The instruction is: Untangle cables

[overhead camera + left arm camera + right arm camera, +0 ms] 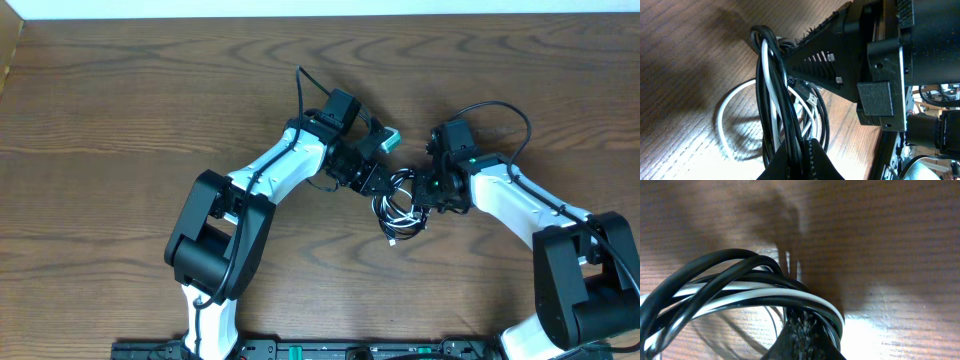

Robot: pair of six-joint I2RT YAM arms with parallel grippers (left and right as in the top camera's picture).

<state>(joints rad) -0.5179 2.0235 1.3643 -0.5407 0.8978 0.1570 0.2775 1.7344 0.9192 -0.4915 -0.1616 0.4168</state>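
The table (120,100) beneath me is brown wood grain, matt and finely ridged. The cables (775,100) have smooth, glossy sheaths (light streaks run along them). My fingers (800,332) are matt black plastic, gritty on the inner face; my arm shells (280,165) are smooth white plastic.

No text, label or number can be read anywhere.

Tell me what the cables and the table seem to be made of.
Black cables: smooth rubbery or plastic sheath, semi-gloss, judging by the highlights along them. White cable: same sort of sheath, likely plastic. Table: wood or wood-look laminate, matte, with visible grain; which one is unclear.
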